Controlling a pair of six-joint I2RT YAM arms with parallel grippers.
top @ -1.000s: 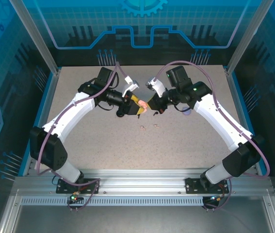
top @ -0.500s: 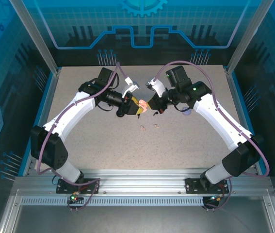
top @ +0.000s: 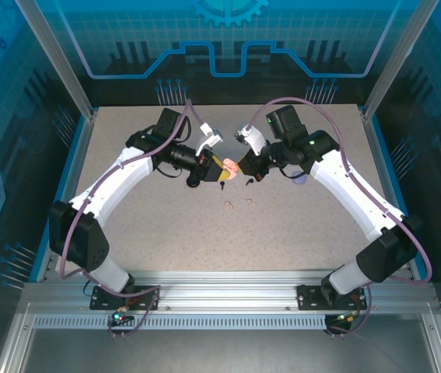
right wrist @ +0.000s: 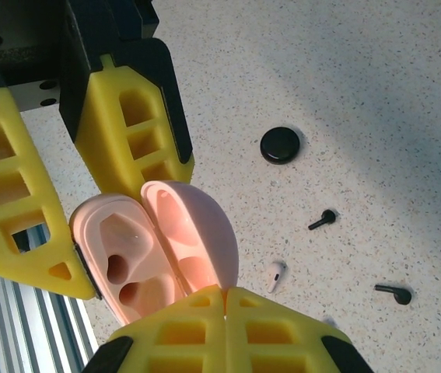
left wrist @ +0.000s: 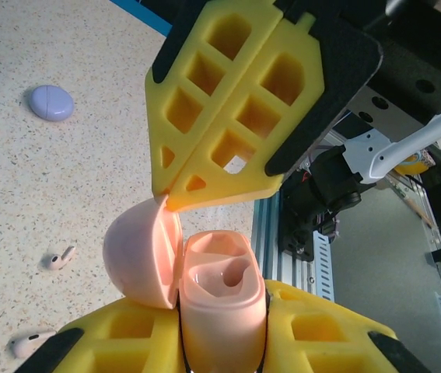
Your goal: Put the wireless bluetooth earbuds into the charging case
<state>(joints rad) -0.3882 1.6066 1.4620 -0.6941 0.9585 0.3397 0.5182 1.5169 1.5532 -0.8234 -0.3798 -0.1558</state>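
Left wrist view: pale pink charging case, glossy, hinged open

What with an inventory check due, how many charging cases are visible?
3: the pink case, open, clamped by the left gripper; the black case and the lilac case, each closed on the table. More may be hidden.

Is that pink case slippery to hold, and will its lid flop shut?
Probably a bit slippery: the pink case looks smooth, glossy and rounded, so the left gripper pinching it could lose it. Its lid sits on a hinge, so it may swing once the shut right gripper leaves its edge.
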